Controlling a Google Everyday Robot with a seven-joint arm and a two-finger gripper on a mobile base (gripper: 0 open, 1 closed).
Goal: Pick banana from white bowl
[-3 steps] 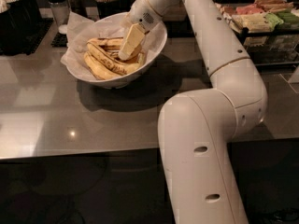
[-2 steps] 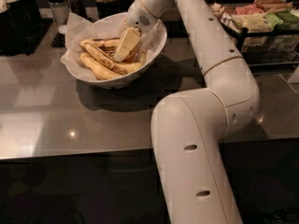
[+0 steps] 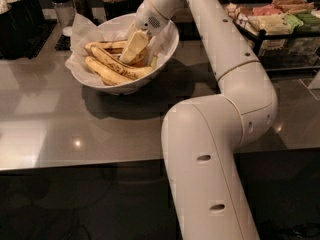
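Gripper [image 3: 129, 57], pale and wedge-tipped, is hanging inside glossy round white bowl [image 3: 125, 88].
Brown-mottled yellow banana [image 3: 114, 64] is lying just beneath, lengthwise left-to-right; grip state cannot be told.

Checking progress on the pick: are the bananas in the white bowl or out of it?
In. All the bananas lie inside the white bowl on its paper lining; the gripper is down among them.

No readable text or labels, gripper [image 3: 133, 46] inside white bowl [image 3: 131, 87]

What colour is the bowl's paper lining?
Paper lining is white, camera view; gripper inside the white bowl.
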